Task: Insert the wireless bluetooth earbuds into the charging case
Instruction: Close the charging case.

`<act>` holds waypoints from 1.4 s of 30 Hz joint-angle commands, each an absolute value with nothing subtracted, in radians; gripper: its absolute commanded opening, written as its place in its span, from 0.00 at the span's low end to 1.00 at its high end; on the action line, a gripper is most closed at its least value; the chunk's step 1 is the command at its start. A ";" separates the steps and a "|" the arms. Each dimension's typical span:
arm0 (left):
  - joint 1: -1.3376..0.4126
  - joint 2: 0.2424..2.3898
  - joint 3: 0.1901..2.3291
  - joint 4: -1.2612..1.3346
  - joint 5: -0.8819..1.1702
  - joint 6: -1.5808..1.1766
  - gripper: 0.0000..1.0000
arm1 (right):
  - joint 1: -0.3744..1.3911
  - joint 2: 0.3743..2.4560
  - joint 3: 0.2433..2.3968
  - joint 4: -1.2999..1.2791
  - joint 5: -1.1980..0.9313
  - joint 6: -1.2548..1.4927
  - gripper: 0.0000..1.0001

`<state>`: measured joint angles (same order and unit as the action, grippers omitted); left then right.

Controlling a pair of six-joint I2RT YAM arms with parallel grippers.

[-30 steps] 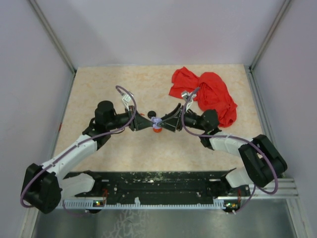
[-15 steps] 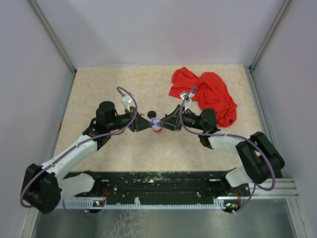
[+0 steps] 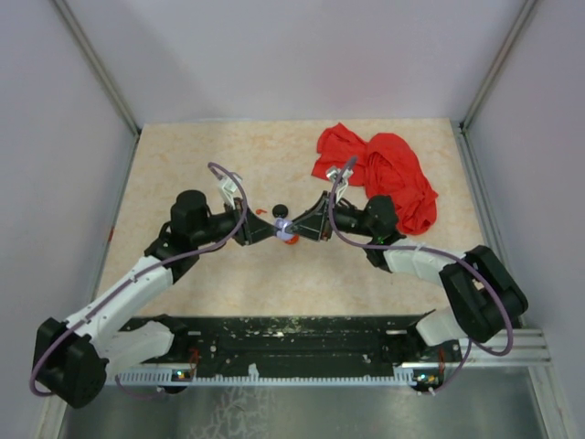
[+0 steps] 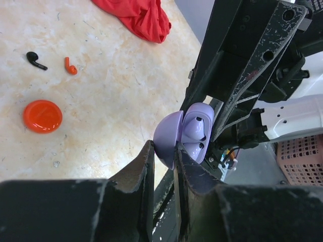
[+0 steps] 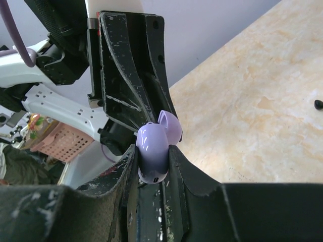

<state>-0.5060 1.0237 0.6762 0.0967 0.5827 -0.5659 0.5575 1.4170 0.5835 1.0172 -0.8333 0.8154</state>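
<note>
The charging case (image 3: 284,229) is a lavender clamshell, hinged open and held in the air between both grippers over the table's middle. My left gripper (image 4: 164,151) is shut on the thin lid (image 4: 167,137). The body (image 4: 197,132) holds two lavender earbuds. My right gripper (image 5: 151,151) is shut on that rounded body (image 5: 153,151), and the lid (image 5: 171,126) sticks up behind it. Two earbuds lie loose on the table, one black (image 4: 35,59) and one orange (image 4: 70,66). Neither gripper touches them.
A red disc (image 4: 43,116) lies flat on the table near the earbuds. A crumpled red cloth (image 3: 384,178) covers the back right of the table (image 3: 201,155). The two arms meet nose to nose at the centre. Metal rails border the table.
My right gripper's jaws have narrowed onto the case body. Both grippers and the case have shifted slightly left and toward the back.
</note>
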 commanded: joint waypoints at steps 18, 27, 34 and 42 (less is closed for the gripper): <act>-0.500 0.938 0.672 0.212 0.658 -0.660 0.24 | 0.551 1.426 0.573 1.000 -0.779 0.729 0.00; -0.498 0.890 0.644 0.191 0.582 -0.665 0.31 | 0.549 1.415 0.552 1.025 -0.779 0.724 0.00; -0.492 0.868 0.658 0.127 0.503 -0.659 0.37 | 0.549 1.423 0.535 1.127 -0.805 0.786 0.00; -0.478 0.896 0.629 0.244 0.588 -0.729 0.69 | 0.550 1.421 0.536 1.233 -0.839 0.853 0.00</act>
<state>-0.4850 0.8825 0.6312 0.1440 0.5285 -0.6796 0.5522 1.4189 0.5301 1.0962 -0.8127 0.8097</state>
